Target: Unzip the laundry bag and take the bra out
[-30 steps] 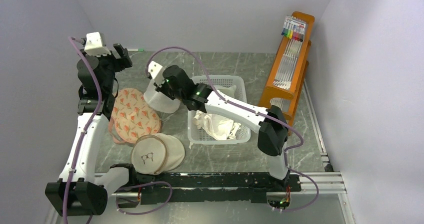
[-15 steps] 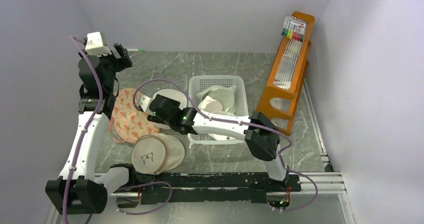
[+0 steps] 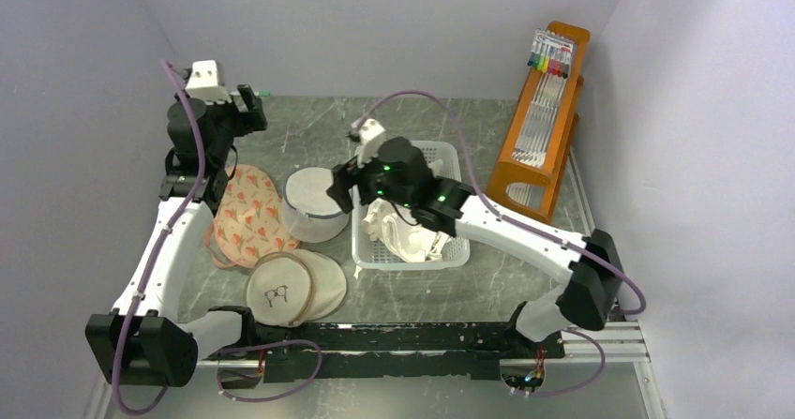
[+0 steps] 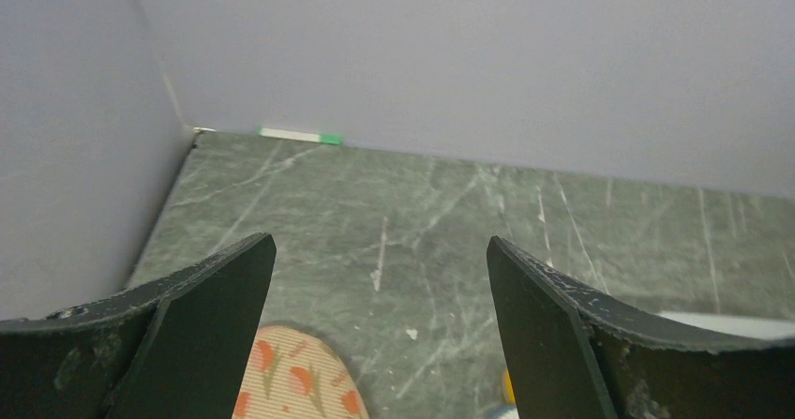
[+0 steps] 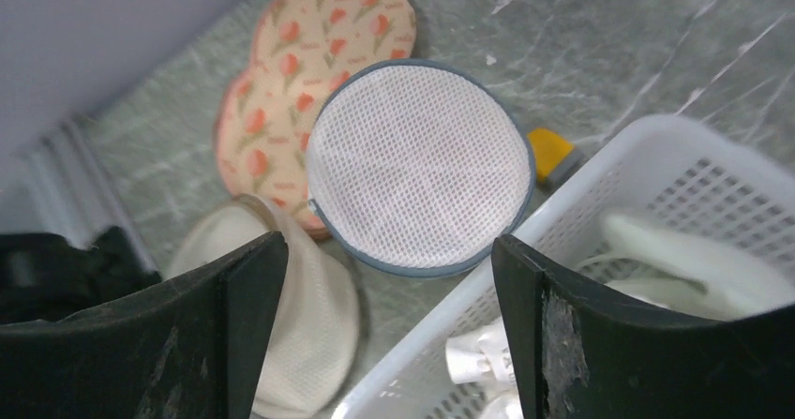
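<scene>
At worktop centre-left: laundry bag (image 3: 312, 203), round face up, between floral pad (image 3: 246, 215) and white basket (image 3: 454, 159) | right gripper (image 3: 336, 194) above bag, jaws apart, empty | left gripper (image 3: 255, 112) raised near far-left corner, jaws apart, empty

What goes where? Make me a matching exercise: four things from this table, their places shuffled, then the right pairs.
Things:
1. laundry bag
2. orange rack
3. glasses pouch
4. flowered pad

Places:
A. against the right wall
B. closest to the near edge
C. between the flowered pad and the white basket
D. farthest left of the four

Pairs: 1-C, 2-A, 3-B, 4-D
</scene>
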Action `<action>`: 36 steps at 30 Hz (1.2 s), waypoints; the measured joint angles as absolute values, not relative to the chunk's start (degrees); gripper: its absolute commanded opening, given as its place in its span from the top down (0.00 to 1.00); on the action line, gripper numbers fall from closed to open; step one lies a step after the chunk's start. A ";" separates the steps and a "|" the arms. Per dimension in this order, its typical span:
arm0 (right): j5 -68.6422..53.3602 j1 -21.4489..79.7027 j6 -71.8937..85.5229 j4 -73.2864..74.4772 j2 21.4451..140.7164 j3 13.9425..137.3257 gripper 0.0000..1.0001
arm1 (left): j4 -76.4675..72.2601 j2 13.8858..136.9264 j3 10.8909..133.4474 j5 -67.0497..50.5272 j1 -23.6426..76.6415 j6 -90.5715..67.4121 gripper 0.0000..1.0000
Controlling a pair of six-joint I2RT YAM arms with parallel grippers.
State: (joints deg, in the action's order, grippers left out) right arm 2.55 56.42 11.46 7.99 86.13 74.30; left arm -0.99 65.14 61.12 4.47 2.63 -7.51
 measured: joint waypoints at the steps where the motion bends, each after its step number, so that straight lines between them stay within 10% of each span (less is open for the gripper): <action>1: 0.56 54.87 14.33 5.43 84.47 71.33 0.21 | -0.86 65.30 61.12 4.25 3.66 -7.25 0.05; 11: -14.63 55.72 30.35 -7.35 88.33 56.51 0.34 | -0.62 65.19 61.06 7.07 16.19 0.36 0.05; 15: -15.79 56.29 32.21 -10.66 90.06 55.07 0.55 | 0.19 64.27 60.97 8.16 19.35 1.65 0.05; 36: -11.81 45.54 27.03 -11.25 106.02 73.32 0.49 | 7.92 56.36 53.08 -1.61 20.34 1.13 0.05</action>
